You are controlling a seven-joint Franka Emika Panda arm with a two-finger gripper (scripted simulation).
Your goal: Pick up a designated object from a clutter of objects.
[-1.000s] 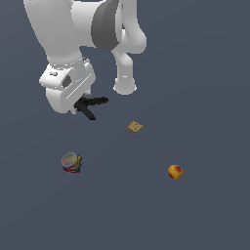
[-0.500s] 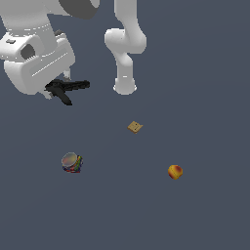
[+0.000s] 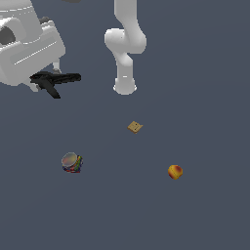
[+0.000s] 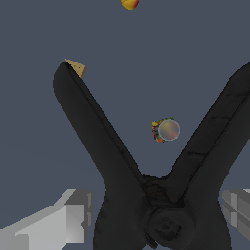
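Observation:
The black clamp [image 3: 54, 81] hangs well above the floor at the exterior view's upper left, held under the white hand. My gripper [image 3: 46, 84] is shut on it. In the wrist view the clamp [image 4: 146, 185] fills the picture, its two handles splayed in a V, with a grey finger [image 4: 53, 227] on one side of its pivot and another grey finger [image 4: 239, 210] on the other. Far below lie the rest of the clutter: a tan square cracker [image 3: 135, 127], an orange-red ball [image 3: 175, 172] and a multicoloured rounded object [image 3: 72, 162].
The arm's white base column [image 3: 125, 73] stands on the floor behind the cracker. In the wrist view, the multicoloured object [image 4: 166, 130] shows between the clamp's handles, the cracker [image 4: 76, 68] peeks past one handle tip, and the ball [image 4: 129, 4] sits at the frame's edge.
The gripper has risen with the clamp and swung towards the exterior view's upper left. The cracker, ball and multicoloured object have stayed where they were.

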